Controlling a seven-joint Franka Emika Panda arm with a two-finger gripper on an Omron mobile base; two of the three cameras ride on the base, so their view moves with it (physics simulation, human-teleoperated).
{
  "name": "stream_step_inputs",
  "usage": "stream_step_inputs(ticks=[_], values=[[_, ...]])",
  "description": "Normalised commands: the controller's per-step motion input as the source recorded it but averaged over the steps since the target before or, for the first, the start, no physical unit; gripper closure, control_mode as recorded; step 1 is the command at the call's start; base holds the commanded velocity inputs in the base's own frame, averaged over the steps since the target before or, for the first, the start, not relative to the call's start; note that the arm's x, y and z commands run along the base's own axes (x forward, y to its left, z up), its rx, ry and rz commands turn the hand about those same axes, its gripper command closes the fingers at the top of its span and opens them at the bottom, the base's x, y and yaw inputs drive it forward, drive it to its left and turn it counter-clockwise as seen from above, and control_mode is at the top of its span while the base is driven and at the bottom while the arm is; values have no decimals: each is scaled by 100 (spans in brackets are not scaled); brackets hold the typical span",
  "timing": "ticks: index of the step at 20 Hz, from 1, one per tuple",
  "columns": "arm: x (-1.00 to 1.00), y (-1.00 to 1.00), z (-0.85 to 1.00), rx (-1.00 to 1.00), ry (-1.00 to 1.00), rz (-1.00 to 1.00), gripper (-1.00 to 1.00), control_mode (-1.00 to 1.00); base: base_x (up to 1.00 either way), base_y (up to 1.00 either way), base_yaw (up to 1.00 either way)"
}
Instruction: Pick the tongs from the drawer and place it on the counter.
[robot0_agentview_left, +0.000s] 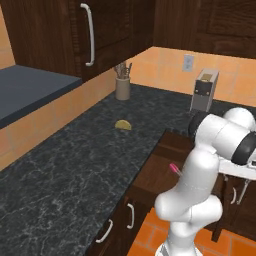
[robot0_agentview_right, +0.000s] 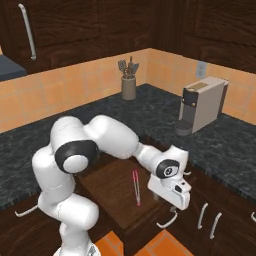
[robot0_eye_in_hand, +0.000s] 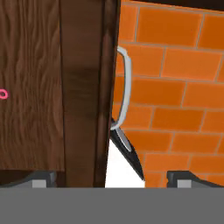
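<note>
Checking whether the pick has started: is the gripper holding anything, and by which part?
Nothing is held. The gripper is open over the drawer's front edge; the tongs lie untouched inside the drawer.

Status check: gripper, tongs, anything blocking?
Gripper open, empty, over drawer front handle. Tongs lying flat in the open drawer, untouched. Nothing on top of them.

The white Franka arm with dark joints folds forward and low, its wrist bent downward. Its two-finger gripper (robot0_eye_in_hand: 111, 177) points down, the small dark fingers (robot0_eye_in_hand: 41, 178) standing wide apart, holding nothing.
</note>
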Motion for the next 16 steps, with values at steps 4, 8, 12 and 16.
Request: stream_step_inputs(ticks=[4,8,12,16], values=[[9,24,100,4,-7,19,-100,-100,0,0,0],[56,89,86,0,0,50,-100,-100,0,0,0],[38,87,10,4,-6,56,-100,-100,0,0,0],[14,25,-22,33,-25,34,-100,-100,0,0,0]])
